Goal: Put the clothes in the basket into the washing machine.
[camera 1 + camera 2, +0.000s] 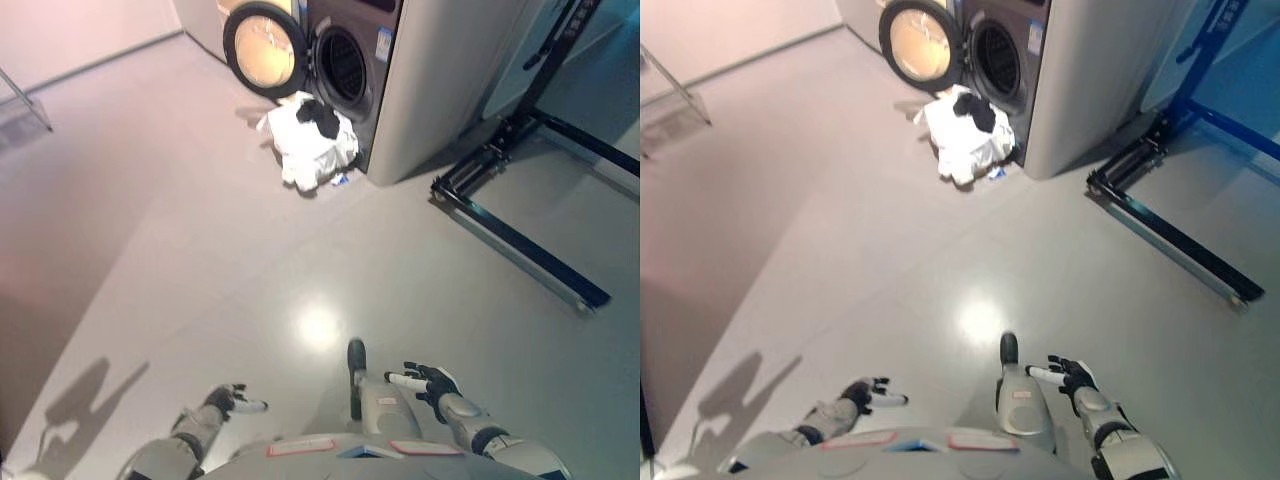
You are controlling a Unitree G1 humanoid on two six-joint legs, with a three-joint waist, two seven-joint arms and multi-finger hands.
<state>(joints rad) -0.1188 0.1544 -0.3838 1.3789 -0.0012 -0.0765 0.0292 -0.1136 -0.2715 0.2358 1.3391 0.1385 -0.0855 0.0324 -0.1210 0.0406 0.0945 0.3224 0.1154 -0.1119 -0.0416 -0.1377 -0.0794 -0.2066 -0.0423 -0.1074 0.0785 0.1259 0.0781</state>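
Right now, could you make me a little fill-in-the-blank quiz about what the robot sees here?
1. The washing machine has its round door standing ____.
2. The white clothes lie heaped on the ____ in front of the machine.
3. A ____ garment sits on top of the white heap.
4. The left hand and right hand hold ____.

Missing words: open; floor; black; nothing
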